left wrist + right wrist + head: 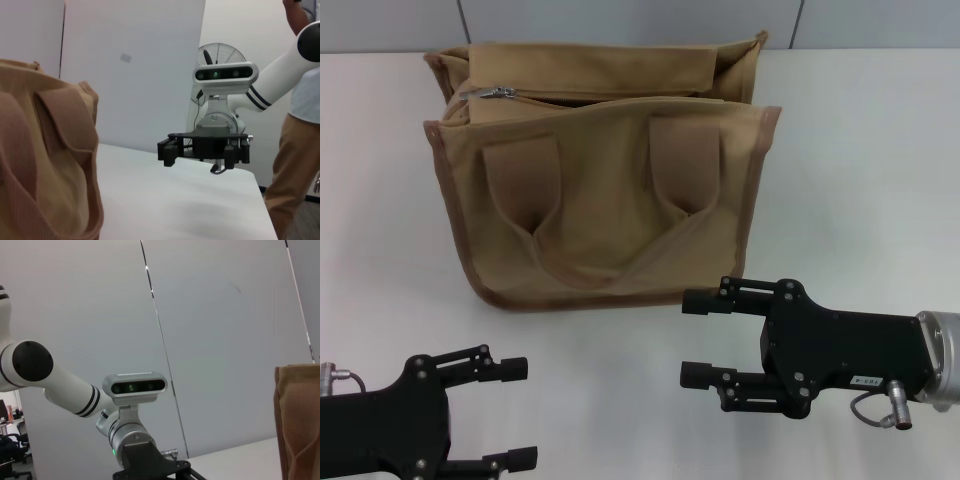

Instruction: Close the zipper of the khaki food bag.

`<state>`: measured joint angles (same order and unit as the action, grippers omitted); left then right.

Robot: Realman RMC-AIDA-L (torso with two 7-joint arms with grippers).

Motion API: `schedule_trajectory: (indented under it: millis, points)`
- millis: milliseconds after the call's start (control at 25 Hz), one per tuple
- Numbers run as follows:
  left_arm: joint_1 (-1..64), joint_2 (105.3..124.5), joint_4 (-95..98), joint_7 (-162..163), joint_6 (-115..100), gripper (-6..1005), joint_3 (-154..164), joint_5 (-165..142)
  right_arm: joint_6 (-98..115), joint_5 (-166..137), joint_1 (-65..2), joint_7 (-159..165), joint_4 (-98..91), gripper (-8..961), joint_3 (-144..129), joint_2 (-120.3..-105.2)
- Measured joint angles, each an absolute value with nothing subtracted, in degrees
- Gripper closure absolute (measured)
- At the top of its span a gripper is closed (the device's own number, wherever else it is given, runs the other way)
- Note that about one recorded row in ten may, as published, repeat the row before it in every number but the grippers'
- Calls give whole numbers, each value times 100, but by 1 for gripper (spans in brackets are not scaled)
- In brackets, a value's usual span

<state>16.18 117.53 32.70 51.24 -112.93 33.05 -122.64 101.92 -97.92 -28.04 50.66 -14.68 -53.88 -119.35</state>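
The khaki food bag (pixel 605 215) stands upright on the white table (pixel 860 180), its looped front handle facing me. Its zipper (pixel 610 97) runs across the top panel and shows a dark gap along its length. The small silver pull tab (pixel 498 93) sits at the bag's left end. My left gripper (pixel 520 412) is open and empty, low at the front left, apart from the bag. My right gripper (pixel 692 338) is open and empty just in front of the bag's lower right corner, not touching it. The bag also shows in the left wrist view (pixel 45 165) and the right wrist view (pixel 297 420).
The left wrist view shows my right gripper (pixel 200 150) over the table, with a fan (pixel 220 55) and a standing person (pixel 300 125) beyond the table's edge. A grey panel wall (pixel 620 20) stands behind the bag.
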Motion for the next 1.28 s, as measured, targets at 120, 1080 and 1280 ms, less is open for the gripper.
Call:
schedule_trajectory:
  millis: [120, 1080, 1280]
  points:
    - [1619, 11759, 3277, 5124, -11257, 198, 3305, -12287, 10193, -9792, -2803, 5065, -1468, 269, -5387, -11935]
    - [1523, 11851, 1979, 4865, -10065, 200, 65, -10195, 10042, -9733, -2802, 5018, -1339, 268, -5343, -11977]
    - [1879, 11844, 2008, 4888, -9765, 200, 300, -10405, 10033, -9729, -2804, 5012, -1326, 268, -5366, -11980]
